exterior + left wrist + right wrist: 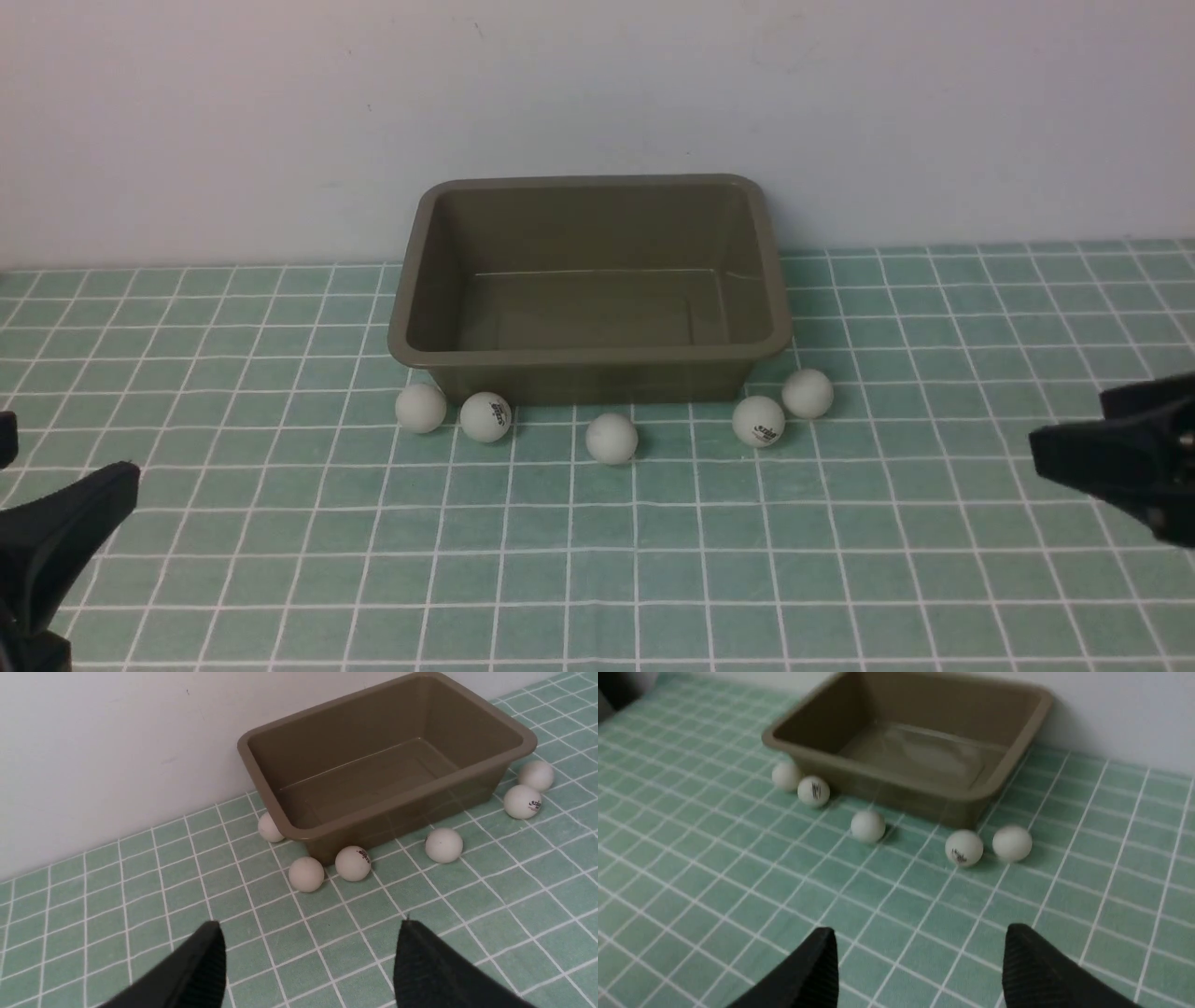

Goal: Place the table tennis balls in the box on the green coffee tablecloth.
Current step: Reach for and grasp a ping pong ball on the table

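The olive-brown box (pixel 588 356) stands empty at the back of the green coffee tablecloth (pixel 280 523), against the wall. Several white table tennis balls lie on the cloth along its near side: one at the left corner (pixel 421 408), a printed one (pixel 485 416) beside it, one in the middle (pixel 611 438), and two at the right (pixel 758 421). In the left wrist view one more ball (pixel 270 828) rests by the box's (pixel 402 795) left end. My left gripper (pixel 65 448) (pixel 309 924) and right gripper (pixel 1072 420) (pixel 920 928) hover open and empty, well short of the balls.
A plain white wall (pixel 597 93) rises right behind the box. The cloth runs past both side edges of the front view. In the right wrist view a dark shape (pixel 616 690) sits at the far corner beyond the box (pixel 878 772).
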### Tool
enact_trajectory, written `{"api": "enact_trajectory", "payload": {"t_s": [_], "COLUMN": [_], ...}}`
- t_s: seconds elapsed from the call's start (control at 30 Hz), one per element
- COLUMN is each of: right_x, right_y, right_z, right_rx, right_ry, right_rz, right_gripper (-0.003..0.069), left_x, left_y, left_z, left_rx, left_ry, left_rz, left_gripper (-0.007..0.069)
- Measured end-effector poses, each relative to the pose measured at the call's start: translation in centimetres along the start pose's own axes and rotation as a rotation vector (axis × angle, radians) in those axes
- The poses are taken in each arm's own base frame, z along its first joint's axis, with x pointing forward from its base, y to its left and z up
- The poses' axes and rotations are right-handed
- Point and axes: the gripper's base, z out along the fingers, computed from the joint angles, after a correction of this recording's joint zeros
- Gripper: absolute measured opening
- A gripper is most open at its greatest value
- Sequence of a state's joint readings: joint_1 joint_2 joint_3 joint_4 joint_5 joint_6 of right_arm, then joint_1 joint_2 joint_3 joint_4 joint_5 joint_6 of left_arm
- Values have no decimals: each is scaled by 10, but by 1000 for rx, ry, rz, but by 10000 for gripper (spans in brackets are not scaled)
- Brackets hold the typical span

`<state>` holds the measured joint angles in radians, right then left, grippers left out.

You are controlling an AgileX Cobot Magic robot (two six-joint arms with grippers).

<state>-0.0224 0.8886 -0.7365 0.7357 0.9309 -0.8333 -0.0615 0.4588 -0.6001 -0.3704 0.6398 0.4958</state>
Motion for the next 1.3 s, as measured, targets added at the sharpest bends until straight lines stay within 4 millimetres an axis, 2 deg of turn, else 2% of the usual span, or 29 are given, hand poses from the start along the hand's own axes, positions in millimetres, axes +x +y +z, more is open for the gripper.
{"api": "enact_trajectory", "payload": {"t_s": [0.17, 0.37, 0.5, 0.63, 0.8, 1.03, 1.07, 1.3], "right_x": [-24, -50, -61, -64, -64, -61, -62, -61], "right_y": [-29, -49, -65, -79, -85, -89, -89, -105], "right_z": [32, 53, 75, 96, 118, 176, 177, 225], "right_rx": [-2, -19, -37, -49, -60, -92, -92, -104], "right_ry": [100, 123, 161, 194, 226, 281, 280, 312], "right_rz": [-35, -52, -44, -30, -37, -70, -71, -63], "right_gripper": [432, 432, 432, 433, 439, 441, 441, 441], "left_x": [-1, -1, -1, -1, -1, -1, -1, 1], "left_y": [1, 1, 1, 1, 1, 1, 1, -1], "left_z": [0, 0, 0, 0, 0, 0, 0, 0], "left_rx": [-6, -8, -8, -8, -8, -7, -7, 7], "left_ry": [-11, -14, -14, -14, -14, -13, -13, 13], "left_rz": [24, 26, 31, 32, 32, 32, 32, 33], "left_gripper": [438, 438, 438, 438, 438, 438, 438, 438]}}
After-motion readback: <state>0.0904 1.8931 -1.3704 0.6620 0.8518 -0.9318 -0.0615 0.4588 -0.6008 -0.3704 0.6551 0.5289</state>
